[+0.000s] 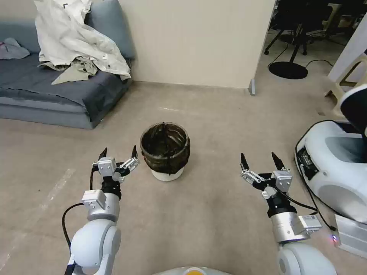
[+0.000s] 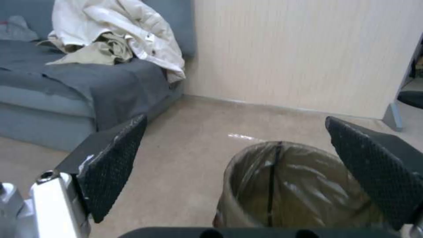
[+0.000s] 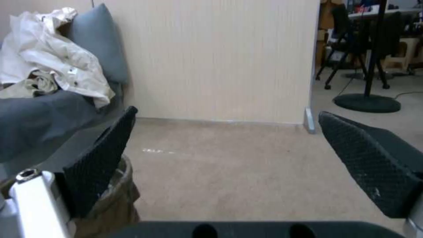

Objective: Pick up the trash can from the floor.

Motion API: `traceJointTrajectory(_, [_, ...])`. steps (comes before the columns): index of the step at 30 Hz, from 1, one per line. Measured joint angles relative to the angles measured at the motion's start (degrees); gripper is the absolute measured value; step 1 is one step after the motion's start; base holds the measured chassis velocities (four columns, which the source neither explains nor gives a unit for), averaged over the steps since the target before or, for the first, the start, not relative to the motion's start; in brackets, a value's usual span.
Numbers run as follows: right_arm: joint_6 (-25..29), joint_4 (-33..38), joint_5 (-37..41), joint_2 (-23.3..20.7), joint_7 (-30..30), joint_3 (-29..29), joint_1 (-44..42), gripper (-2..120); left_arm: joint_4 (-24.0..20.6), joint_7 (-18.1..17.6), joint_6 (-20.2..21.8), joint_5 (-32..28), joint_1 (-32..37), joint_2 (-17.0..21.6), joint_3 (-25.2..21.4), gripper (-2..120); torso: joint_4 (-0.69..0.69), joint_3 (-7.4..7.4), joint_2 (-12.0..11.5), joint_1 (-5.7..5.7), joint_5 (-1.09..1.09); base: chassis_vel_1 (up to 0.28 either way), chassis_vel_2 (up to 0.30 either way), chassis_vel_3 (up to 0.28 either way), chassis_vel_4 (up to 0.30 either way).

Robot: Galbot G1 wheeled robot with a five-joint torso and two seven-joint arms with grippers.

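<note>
Both grippers' jaws spread wide, left gripper (image 1: 118,153) beside the upright dark-bagged trash can (image 1: 165,151).

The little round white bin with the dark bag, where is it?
The small round white plastic trash can with its dark bag stands upright on the beige floor at the head view's centre, just beside the open left gripper.

Floor (image 1: 214,114): beige-grey carpet, faint pale scuffs.
Wall (image 1: 198,38): cream, vertically ribbed panel.
Sofa (image 1: 57,95): grey-blue, at left against the wall.
Clothes (image 1: 76,42): pale heap on the sofa.
Chairs (image 1: 302,23): dark office chairs beyond the wall's end.
</note>
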Motion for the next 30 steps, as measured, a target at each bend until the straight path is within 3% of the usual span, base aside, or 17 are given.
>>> traceJointTrajectory(9, [1.0, -0.5, 0.4, 0.0, -0.9, 0.1, 0.5, 100, 0.6, 0.0, 0.1, 0.0, -0.6, 0.0, 0.2, 100, -0.01, 0.01, 0.0, 0.01, -0.02, -0.142, 0.135, 0.139, -0.145])
traceJointTrajectory(23, [1.8, -1.2, 0.4, 0.4, -1.2, 0.2, 0.5, 100, 1.8, 0.2, 1.4, -0.6, -2.8, 0.7, 0.5, 100, -0.01, 0.0, 0.0, -0.01, -0.01, -0.011, 0.009, 0.013, -0.011])
traceJointTrajectory(27, [2.5, -1.2, 0.4, 0.6, -1.2, 0.4, 0.2, 100, 1.6, -0.3, 3.4, -1.4, -3.6, 1.1, 1.1, 100, -0.01, 0.0, 0.0, -0.01, -0.02, 0.0, 0.0, 0.0, 0.0])
traceJointTrajectory(30, [2.6, -1.0, 0.4, 0.6, -1.2, 0.5, 0.1, 100, 0.2, -2.7, 7.6, -4.3, -4.7, 2.2, 1.8, 100, -0.01, 0.0, 0.0, -0.01, -0.01, 0.0, 0.0, 0.0, 0.0])
